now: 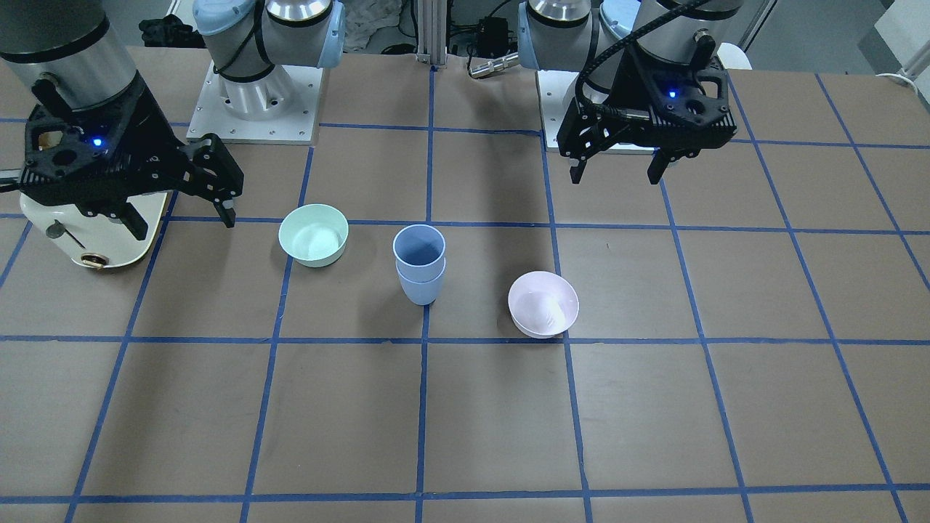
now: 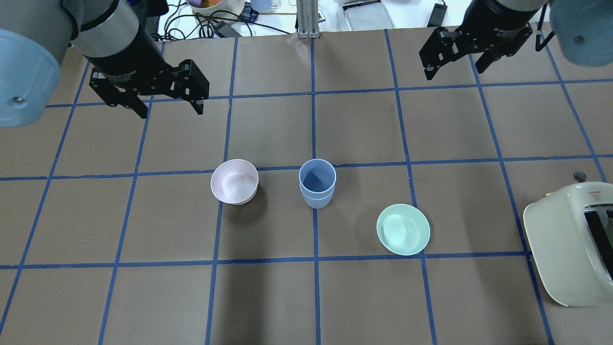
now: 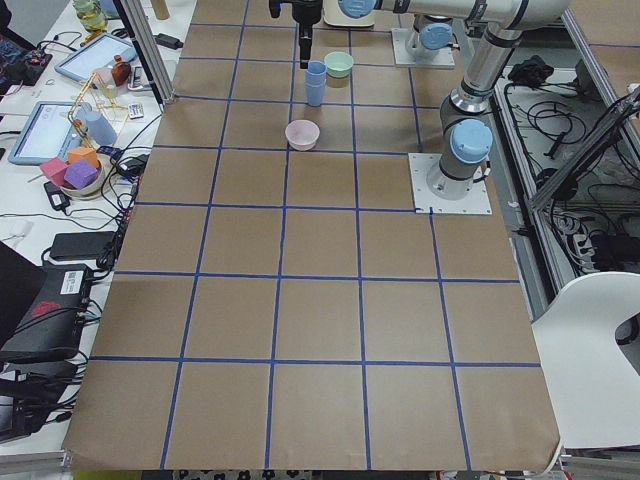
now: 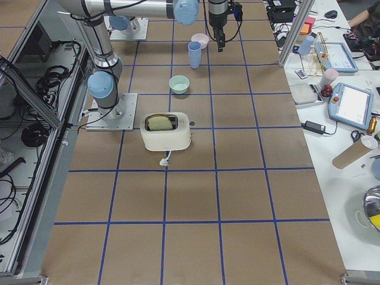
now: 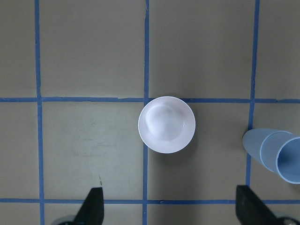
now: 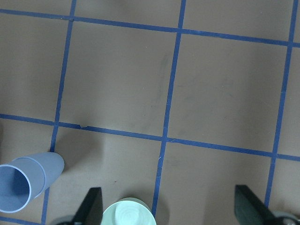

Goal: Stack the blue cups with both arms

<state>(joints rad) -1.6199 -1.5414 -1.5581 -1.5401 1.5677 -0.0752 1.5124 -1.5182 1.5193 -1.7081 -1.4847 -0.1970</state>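
Observation:
The two blue cups (image 1: 420, 265) stand nested, one inside the other, upright at the middle of the table; the stack also shows in the overhead view (image 2: 316, 184), at the right edge of the left wrist view (image 5: 274, 152) and at the lower left of the right wrist view (image 6: 28, 180). My left gripper (image 2: 171, 112) is open and empty, raised above the table beyond the pink bowl, apart from the cups. My right gripper (image 2: 453, 73) is open and empty, raised on the other side, far from the cups. In the front view the left gripper (image 1: 616, 176) is at the right and the right gripper (image 1: 183, 224) at the left.
A pale-pink bowl (image 2: 234, 181) sits on the left arm's side of the cups and a mint-green bowl (image 2: 402, 229) on the right arm's side. A cream toaster (image 2: 565, 249) stands on the right arm's side of the table. Brown paper with blue tape lines covers the table.

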